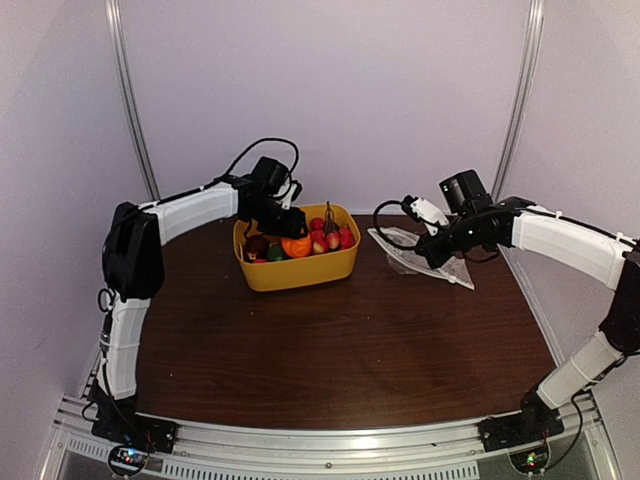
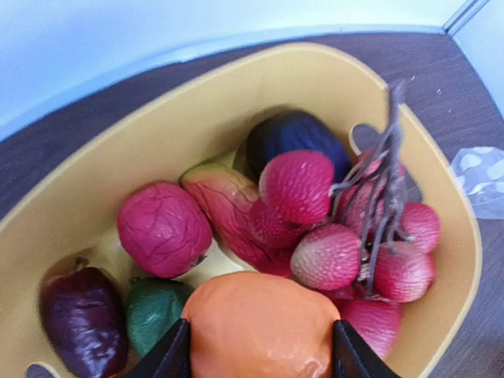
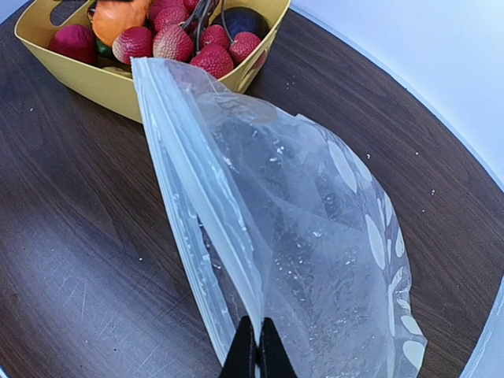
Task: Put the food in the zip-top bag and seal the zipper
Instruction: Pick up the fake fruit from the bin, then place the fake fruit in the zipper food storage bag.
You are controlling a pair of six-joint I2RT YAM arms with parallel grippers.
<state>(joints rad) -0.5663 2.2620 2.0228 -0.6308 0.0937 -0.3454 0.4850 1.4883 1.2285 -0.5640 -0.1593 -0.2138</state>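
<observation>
Tabletop first: we are working over dark wood (image 1: 330, 340), with the yellow tub (image 1: 300, 272) sitting toward the back and the zip-top bag (image 3: 315, 220) just beside it on the right. All the food is lying in the tub, and the bag is looking empty, so we are judging this as the first pick.

The right tool (image 3: 256, 346) is pinching the bag fully closed at its mouth edge and holding that edge up, with the mouth facing the tub. The left tool (image 2: 260, 354) is hanging inside the tub, straddling the orange (image 2: 260, 311). Its fingers (image 2: 169, 358) are lying against both flanks of the fruit, and they are already squeezing it.

To do this well, we are wanting the grip across the widest part of the orange, firm enough that the smooth skin is not slipping. We would then lift straight up, because the red lychee bunch (image 2: 346, 236) is touching the orange and its stems could snag. The tub wall also needs clearing before we swing right.

The zipper (image 3: 197, 197) is running along the raised edge. We are doubting one pinch is spreading the mouth wide enough, so we should check that first.
</observation>
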